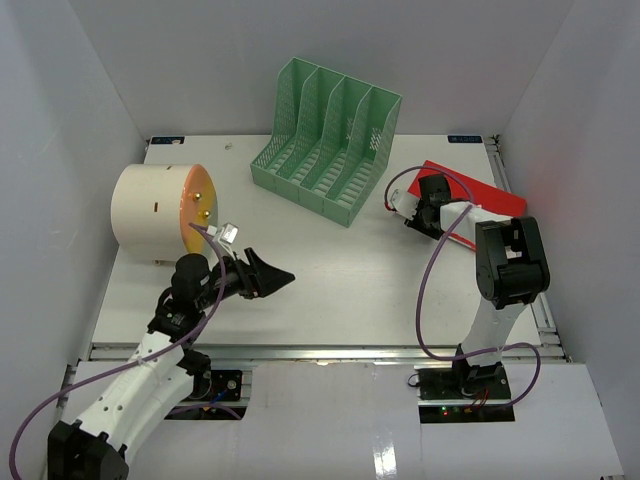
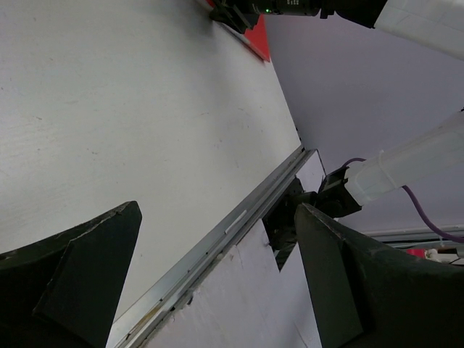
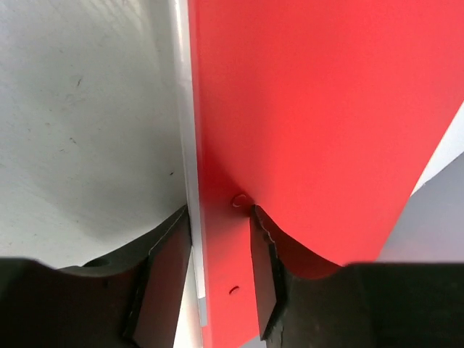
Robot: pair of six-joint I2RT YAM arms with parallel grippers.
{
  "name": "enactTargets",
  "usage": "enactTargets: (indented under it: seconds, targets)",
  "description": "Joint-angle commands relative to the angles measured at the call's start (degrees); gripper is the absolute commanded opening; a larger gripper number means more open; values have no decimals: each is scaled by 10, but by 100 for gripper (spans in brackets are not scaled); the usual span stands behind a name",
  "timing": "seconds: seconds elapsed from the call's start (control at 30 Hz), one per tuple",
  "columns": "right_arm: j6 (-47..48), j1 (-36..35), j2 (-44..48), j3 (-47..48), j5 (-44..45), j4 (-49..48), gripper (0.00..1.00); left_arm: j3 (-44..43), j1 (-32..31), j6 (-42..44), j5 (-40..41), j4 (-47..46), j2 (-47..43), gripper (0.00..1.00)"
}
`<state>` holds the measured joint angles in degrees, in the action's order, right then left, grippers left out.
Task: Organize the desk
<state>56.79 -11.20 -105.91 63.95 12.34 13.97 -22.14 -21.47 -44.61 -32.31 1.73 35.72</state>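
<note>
The bench [image 1: 340, 290] is a big, flat, white rectangle. It lies level and is much wider than it is deep. A shiny silver rail [image 1: 320, 351] runs all along its front edge. The top is smooth and plain, with a few tiny dark specks on it.

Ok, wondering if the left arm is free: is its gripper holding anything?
No: the left gripper is wide open in its wrist view, with nothing held in it, only the desk beyond.
</note>
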Motion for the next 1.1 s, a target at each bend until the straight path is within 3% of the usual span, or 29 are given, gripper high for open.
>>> enactTargets:
  seconds: [0.0,0.03,0.1,0.4,0.67,1.07]
  targets:
    - [-20,3,-8,-24,-20,19,30,39,2,-84,-21,-133,32,98]
    - [-25,3,-8,-23,-24,24,23,50,1,-104,-19,-168,39,98]
    - [-33,3,-5,-24,-34,31,20,70,2,-126,-10,-212,68,98]
    - [-33,1,70,-75,-85,34,12,56,-6,-173,12,-339,208,98]
    - [-29,-6,178,-123,-171,88,8,20,-56,-195,51,-422,339,98]
    - [-12,-72,360,-222,-249,158,8,-152,-161,-241,80,-513,622,98]
